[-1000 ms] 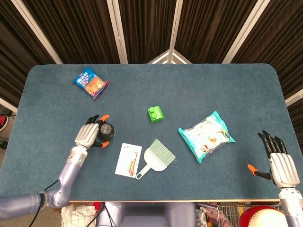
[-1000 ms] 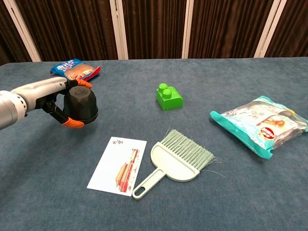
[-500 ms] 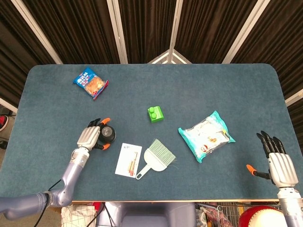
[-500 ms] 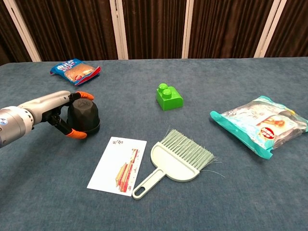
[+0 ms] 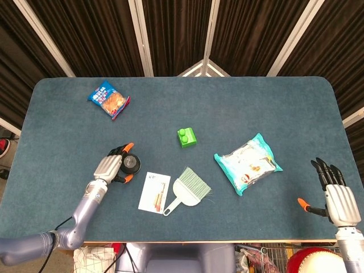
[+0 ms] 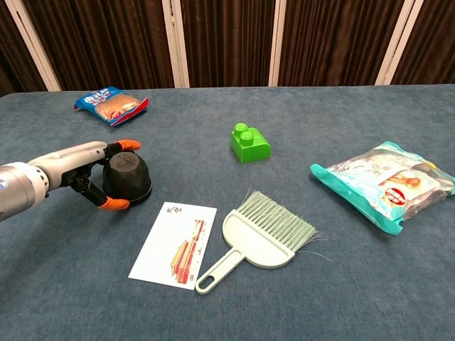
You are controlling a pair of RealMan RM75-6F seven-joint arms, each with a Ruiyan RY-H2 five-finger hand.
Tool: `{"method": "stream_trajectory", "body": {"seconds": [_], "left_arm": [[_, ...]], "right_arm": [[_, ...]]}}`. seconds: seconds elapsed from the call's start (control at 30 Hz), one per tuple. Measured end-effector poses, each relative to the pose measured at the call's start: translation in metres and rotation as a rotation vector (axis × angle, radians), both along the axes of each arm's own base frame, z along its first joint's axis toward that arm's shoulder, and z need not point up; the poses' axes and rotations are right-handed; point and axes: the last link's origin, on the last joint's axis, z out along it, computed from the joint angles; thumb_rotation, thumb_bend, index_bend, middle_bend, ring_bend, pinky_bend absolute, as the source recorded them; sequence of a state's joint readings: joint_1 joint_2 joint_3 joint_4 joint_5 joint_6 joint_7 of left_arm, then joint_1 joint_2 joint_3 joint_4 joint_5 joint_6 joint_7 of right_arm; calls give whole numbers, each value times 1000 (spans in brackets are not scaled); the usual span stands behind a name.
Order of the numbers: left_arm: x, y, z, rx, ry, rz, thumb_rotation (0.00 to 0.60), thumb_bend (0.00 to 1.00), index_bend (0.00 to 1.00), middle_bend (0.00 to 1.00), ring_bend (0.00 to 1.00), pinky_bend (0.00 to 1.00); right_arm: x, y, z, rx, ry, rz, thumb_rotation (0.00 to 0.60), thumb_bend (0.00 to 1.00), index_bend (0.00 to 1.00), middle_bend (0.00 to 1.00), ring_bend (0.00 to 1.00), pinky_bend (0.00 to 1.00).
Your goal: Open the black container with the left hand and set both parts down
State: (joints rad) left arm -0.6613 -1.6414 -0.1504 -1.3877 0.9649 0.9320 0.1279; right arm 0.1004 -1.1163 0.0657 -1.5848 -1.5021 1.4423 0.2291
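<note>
Tabletop (image 5: 227,96); right robot hand (image 5: 336,195) head-view only.

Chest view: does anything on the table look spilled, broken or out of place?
Nothing stands out. The left hand grips the black container, upright and closed. The snack bags, green block, card and dustpan brush lie intact; nothing is spilled.

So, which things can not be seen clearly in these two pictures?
- black container: the left hand covers its near side in the chest view, and its lid seam is too small in the head view.
- right hand: outside the chest view.
- card: print too small in both views.
</note>
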Motion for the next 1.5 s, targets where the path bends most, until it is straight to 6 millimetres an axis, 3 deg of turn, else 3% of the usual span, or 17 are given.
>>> {"method": "stream_trajectory", "body": {"seconds": [0.2,0.8,1.03,1.5], "left_arm": [[2,-1,6,7,-13,4,600,458,3,8,0,0],[7,-2,10,50,-40,14,600,465,10,231,0,0],[10,-1,8,51,-47,11,600,589,43,330,0,0],[21,-1,24,99,-104,-12,600,612,47,334,0,0]], "right_arm": [[1,-1,0,4,-2,4,600,208,0,30,106,36],[1,-2,-2,11,-1,-7,600,209,0,30,106,36],[0,-1,-1,13,-2,-8,600,209,0,30,107,36],[2,-2,-1,14,-4,-5,600,208,0,30,106,36]]}}
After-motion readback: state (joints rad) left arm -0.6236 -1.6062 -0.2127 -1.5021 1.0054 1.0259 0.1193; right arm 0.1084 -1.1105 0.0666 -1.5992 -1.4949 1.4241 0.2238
